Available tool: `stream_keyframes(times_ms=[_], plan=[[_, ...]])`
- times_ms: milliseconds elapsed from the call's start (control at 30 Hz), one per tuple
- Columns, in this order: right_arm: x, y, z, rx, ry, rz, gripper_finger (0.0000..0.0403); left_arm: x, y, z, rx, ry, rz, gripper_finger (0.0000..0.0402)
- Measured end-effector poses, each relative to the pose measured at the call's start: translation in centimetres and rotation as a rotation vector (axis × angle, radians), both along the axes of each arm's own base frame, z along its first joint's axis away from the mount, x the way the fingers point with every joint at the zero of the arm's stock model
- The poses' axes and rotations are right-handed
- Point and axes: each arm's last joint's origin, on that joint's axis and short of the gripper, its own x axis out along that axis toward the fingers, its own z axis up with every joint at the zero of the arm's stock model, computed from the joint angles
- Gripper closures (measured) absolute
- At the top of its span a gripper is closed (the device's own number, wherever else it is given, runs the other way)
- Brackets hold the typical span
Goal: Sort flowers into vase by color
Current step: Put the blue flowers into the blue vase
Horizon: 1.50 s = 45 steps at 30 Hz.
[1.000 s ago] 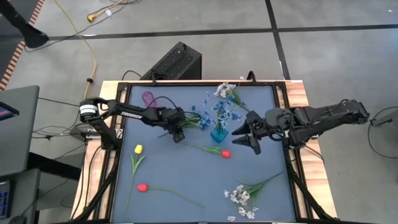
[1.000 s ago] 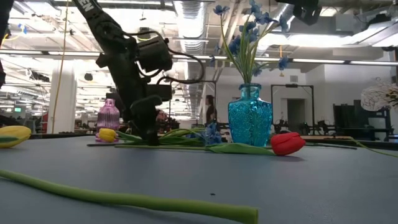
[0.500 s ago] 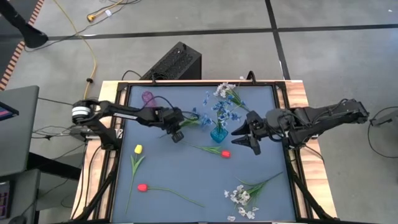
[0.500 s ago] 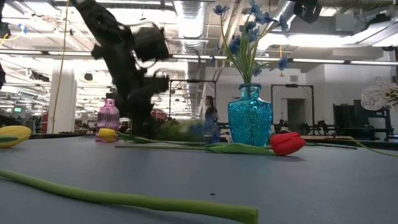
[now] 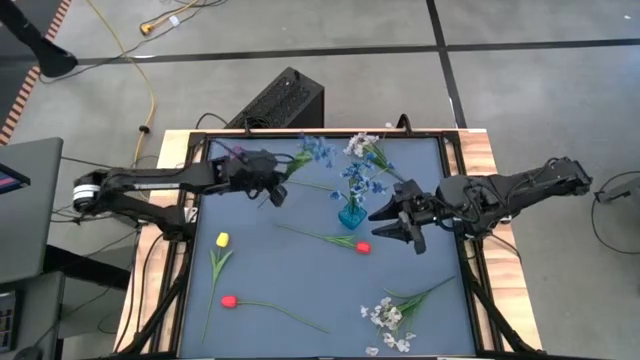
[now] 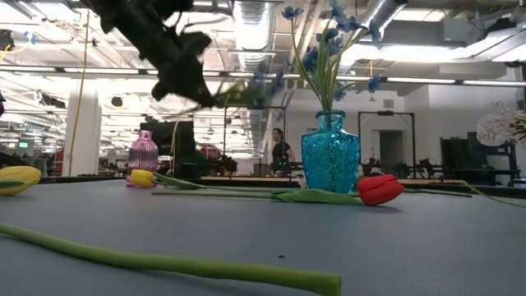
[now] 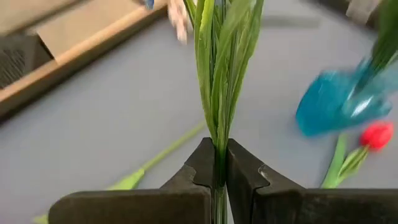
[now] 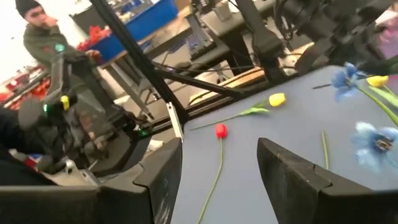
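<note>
My left gripper (image 5: 274, 186) is shut on a blue flower sprig (image 5: 312, 150), raised above the table's far left part. A blue vase (image 5: 350, 214) with several blue blossoms stands mid-table; a small purple vase (image 6: 143, 153) stands at the far left, half hidden under my left arm in the high view. A red tulip (image 5: 362, 246) lies on the mat just near of the blue vase. My right gripper (image 5: 392, 224) hovers open right of that vase, with nothing between its fingers. My left gripper pinches the sprig's bundle of green stems and leaves (image 7: 217, 163) between its two fingers, at the stems' lower part. The stems run on straight out past the fingertips. The sprig is lifted clear of the table, its blossoms toward the far right.
On the mat lie a yellow bud (image 5: 222, 240), a second red tulip (image 5: 228, 300), a white blossom bunch (image 5: 386, 314) near the front and another bunch (image 5: 362, 146) at the far edge. A raised frame (image 5: 458, 200) rims the mat. A person (image 8: 43, 37) stands beyond the table.
My left gripper has shut on the blue sprig's stems beside the blue vase, then risen and drawn back toward the table's far left. The sprig has left the mat and is carried clear in the air. My right arm has risen a little.
</note>
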Motion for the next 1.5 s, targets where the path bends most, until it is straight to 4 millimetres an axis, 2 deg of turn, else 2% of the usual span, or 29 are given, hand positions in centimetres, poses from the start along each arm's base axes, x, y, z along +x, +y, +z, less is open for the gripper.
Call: stream_keyframes(times_ms=[133, 300, 467, 633, 700, 867, 1000, 1300, 1500], plan=[[1.1, 0.4, 0.0, -0.018, -0.047, 0.012, 0.0168, -1.1, -0.2, 2.6, 0.032, -0.167, 0.048, 0.0399], [3.8, 0.8, -0.4, -0.117, -0.163, 0.011, 0.0168, -2.4, -0.8, 6.0, 0.078, -0.397, 0.007, 0.0399], [6.6, 0.3, -0.5, -0.198, -0.262, -0.032, 0.0168, -3.7, -1.6, 8.7, 0.099, -0.597, -0.146, 0.0399], [9.3, -0.9, 1.3, -0.275, -0.304, -0.11, 0.0168, -4.0, -2.9, 10.2, 0.096, -0.733, -0.306, 0.0399], [10.4, -1.4, 2.2, -0.295, -0.319, -0.133, 0.0168, -3.8, -3.7, 10.4, 0.104, -0.752, -0.365, 0.0399], [13.1, -2.8, 2.6, -0.303, -0.309, -0.14, 0.0168, -2.9, -5.4, 10.4, 0.13, -0.771, -0.467, 0.0399], [14.5, -3.4, 3.1, -0.298, -0.317, -0.131, 0.0168, -2.6, -6.4, 10.5, 0.143, -0.791, -0.516, 0.0399], [15.8, -3.7, 3.4, -0.306, -0.317, -0.114, 0.0168, -2.4, -7.3, 10.4, 0.176, -0.778, -0.517, 0.04], [16.5, -3.9, 3.4, -0.314, -0.322, -0.12, 0.0168, -1.3, -7.4, 9.6, 0.155, -0.747, -0.524, 0.04]])
